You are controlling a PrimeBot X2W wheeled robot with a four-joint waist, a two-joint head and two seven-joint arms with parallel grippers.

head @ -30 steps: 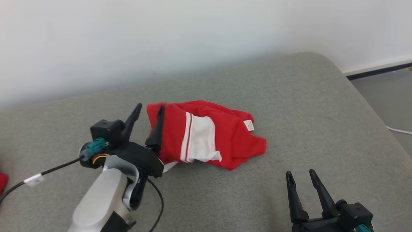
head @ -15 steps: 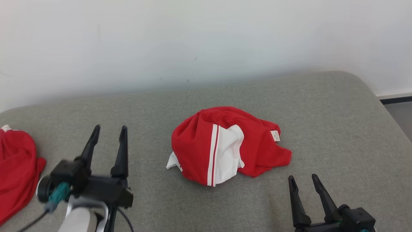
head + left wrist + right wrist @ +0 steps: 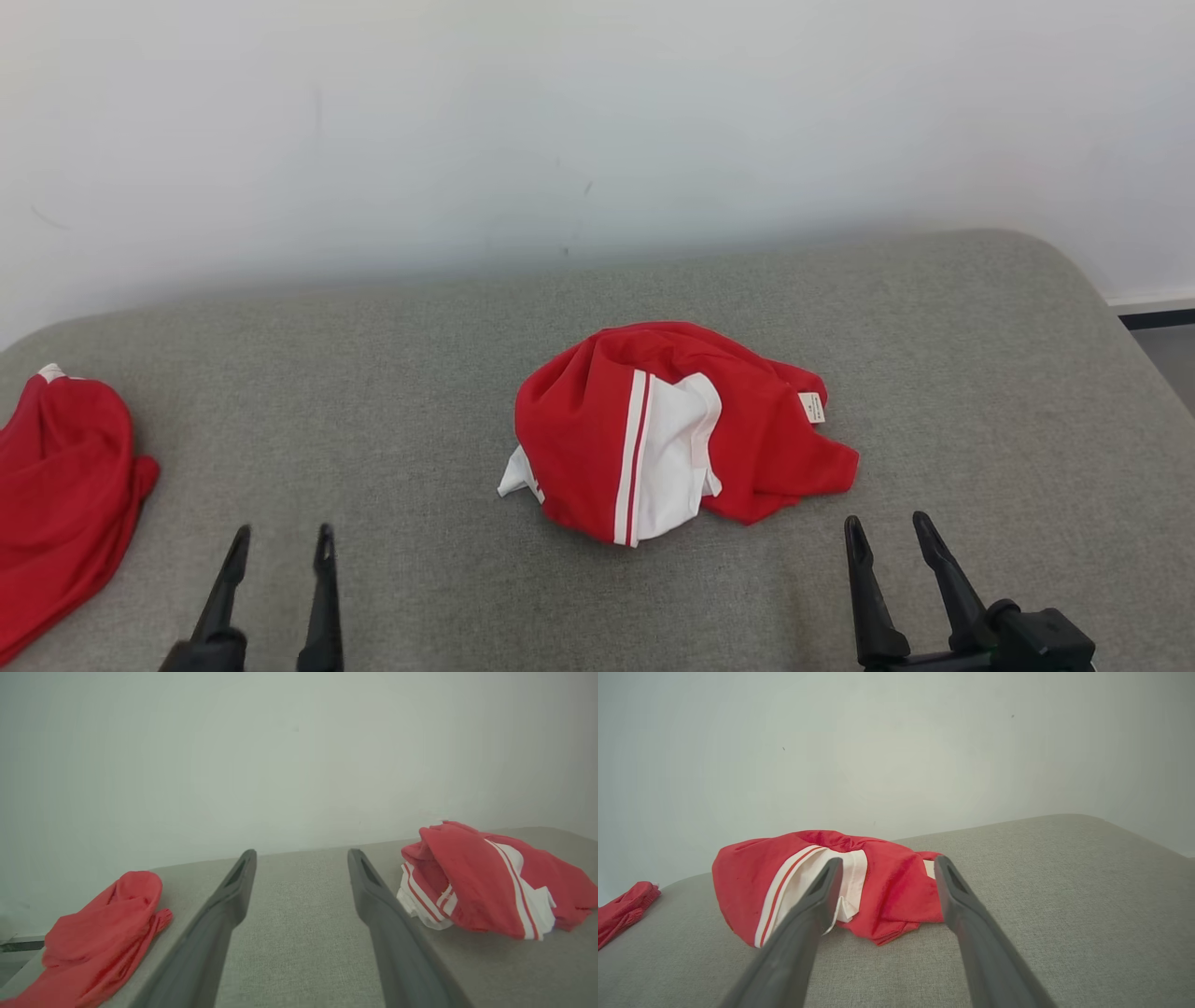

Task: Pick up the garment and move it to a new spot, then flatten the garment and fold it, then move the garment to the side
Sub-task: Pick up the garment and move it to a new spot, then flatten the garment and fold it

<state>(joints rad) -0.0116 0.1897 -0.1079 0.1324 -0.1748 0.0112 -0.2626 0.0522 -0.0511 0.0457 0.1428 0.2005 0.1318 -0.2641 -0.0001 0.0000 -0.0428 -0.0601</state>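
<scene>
**Garment** (image 3: pixel 672 429): red, with a white panel and stripes. Crumpled in a heap at mid-pad, label showing on its right. It is not flat, so flattening and folding likely remain.
**Pad** (image 3: pixel 934 327): grey, upholstered, bare around the heap.
**Right claw** (image 3: pixel 885 519): wide, empty, near the heap's front edge, probably poised for a grab.
**Left claw** (image 3: pixel 284 532): wide, empty, well apart to the left.
**Red cloth** (image 3: pixel 65 467): at the pad's left edge, well apart from the garment.
</scene>
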